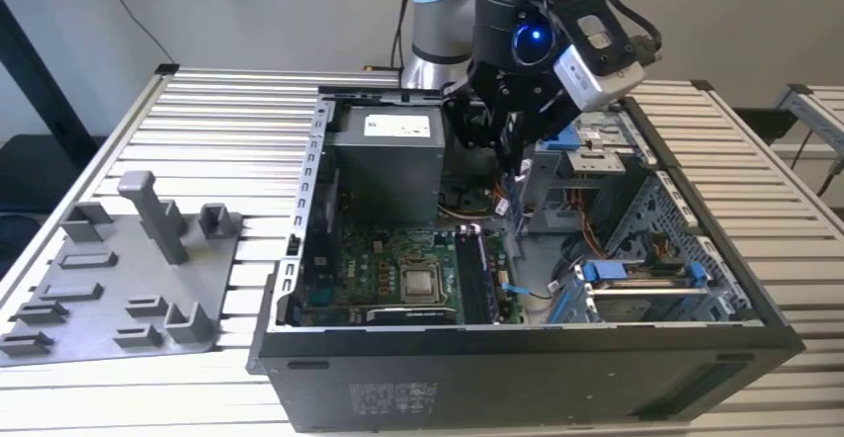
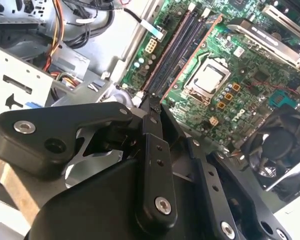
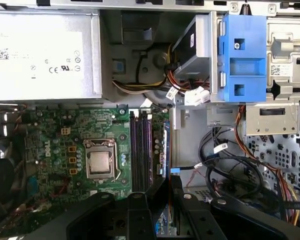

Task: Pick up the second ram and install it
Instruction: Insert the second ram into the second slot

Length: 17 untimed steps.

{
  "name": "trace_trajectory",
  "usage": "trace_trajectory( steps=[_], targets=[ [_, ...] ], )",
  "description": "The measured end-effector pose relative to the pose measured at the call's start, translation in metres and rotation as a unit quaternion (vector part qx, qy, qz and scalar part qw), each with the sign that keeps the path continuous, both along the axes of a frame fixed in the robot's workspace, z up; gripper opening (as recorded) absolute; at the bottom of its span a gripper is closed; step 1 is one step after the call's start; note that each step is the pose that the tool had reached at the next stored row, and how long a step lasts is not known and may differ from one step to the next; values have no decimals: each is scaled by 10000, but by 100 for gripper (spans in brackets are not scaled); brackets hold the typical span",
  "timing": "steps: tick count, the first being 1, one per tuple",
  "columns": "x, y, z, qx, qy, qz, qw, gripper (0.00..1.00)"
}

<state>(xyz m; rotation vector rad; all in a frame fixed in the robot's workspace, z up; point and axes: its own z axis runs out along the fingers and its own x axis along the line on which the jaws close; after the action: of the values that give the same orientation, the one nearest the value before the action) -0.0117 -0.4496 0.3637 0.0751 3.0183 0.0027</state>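
My gripper (image 1: 508,160) hangs inside the open computer case (image 1: 528,353), over the back half of the motherboard (image 1: 382,269). Its fingers are shut on the second ram, a thin bluish card held on edge. In the first wrist view the ram (image 3: 166,145) runs out from the gripper (image 3: 167,182), parallel to the dark memory slots (image 3: 141,150) and above them. The second wrist view shows the ram's coppery edge (image 2: 189,56) leading away from the gripper (image 2: 151,102) along the slots (image 2: 177,47). The processor socket (image 3: 100,162) lies beside the slots.
A grey power supply (image 1: 385,155) fills the case's back corner on the exterior view's left. Drive cages with blue latches (image 3: 242,55) and loose cables (image 3: 225,165) crowd the other side. A grey fixture tray (image 1: 119,279) with upright posts lies on the slatted table outside the case.
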Motion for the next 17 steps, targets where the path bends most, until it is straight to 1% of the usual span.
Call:
trace_trajectory(
  steps=[5,11,12,13,15,17],
  targets=[
    [0,0,-49,-1,-1,-1,10000,17],
    [1,0,-151,-24,-4,43,10000,17],
    [0,1,-159,-34,-19,46,10000,17],
    [0,0,-162,-48,-49,47,10000,17],
    [3,-6,-167,-51,-53,51,10000,17],
    [2,-10,-201,-46,-55,54,10000,17]
  ],
)
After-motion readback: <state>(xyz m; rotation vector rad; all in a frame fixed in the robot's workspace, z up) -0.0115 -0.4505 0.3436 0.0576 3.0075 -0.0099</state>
